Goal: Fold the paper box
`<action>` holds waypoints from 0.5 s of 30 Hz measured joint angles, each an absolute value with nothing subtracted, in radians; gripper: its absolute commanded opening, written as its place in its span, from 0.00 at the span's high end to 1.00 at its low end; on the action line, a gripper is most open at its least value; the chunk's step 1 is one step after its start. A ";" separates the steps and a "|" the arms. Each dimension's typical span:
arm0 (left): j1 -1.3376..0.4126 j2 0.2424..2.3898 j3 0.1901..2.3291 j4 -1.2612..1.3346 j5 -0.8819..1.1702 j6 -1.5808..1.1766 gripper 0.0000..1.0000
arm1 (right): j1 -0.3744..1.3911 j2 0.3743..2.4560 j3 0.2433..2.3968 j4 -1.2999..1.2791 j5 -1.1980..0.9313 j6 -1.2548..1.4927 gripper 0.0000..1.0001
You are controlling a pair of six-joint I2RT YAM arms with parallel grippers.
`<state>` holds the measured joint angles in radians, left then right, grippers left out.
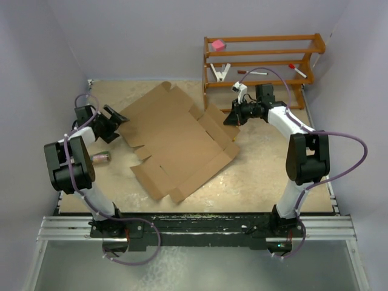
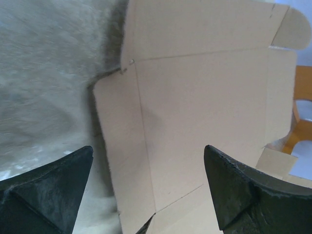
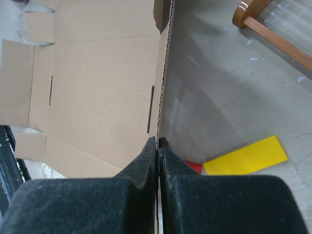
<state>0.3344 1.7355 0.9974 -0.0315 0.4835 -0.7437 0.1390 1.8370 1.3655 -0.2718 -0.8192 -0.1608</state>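
Observation:
The paper box (image 1: 176,142) is a brown cardboard cut-out lying mostly flat in the middle of the table, flaps spread. My right gripper (image 1: 232,118) is shut on the edge of its right side flap. In the right wrist view the corrugated edge runs up from between the closed fingertips (image 3: 157,140), with the sheet (image 3: 97,87) to their left. My left gripper (image 1: 118,125) stands open at the sheet's left edge. In the left wrist view its gripper (image 2: 147,148) straddles the left flap of the cardboard (image 2: 204,97) without touching it.
A wooden rack (image 1: 260,60) stands at the back right, holding a pink block (image 1: 218,44) and small tools. A small can (image 1: 101,157) lies by the left arm. A yellow strip (image 3: 246,156) and a red piece (image 3: 194,166) lie under the right gripper.

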 measured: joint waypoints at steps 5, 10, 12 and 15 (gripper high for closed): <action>0.253 1.810 1.026 -0.037 0.445 -0.747 0.07 | 0.138 1.837 1.365 -0.272 -0.831 -0.161 1.00; 0.217 1.851 1.049 -0.015 0.429 -0.768 0.38 | 0.138 1.837 1.365 -0.272 -0.833 -0.162 1.00; 0.218 1.851 1.039 0.008 0.422 -0.777 0.62 | 0.138 1.837 1.365 -0.272 -0.833 -0.164 1.00; 0.219 1.831 0.999 0.061 0.415 -0.793 0.89 | 0.138 1.837 1.365 -0.273 -0.833 -0.167 1.00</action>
<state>0.2188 1.8313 0.9989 0.0612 0.4152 -0.7929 0.1383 1.8370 1.3655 -0.2726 -0.8333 -0.1673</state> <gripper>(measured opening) 0.324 0.005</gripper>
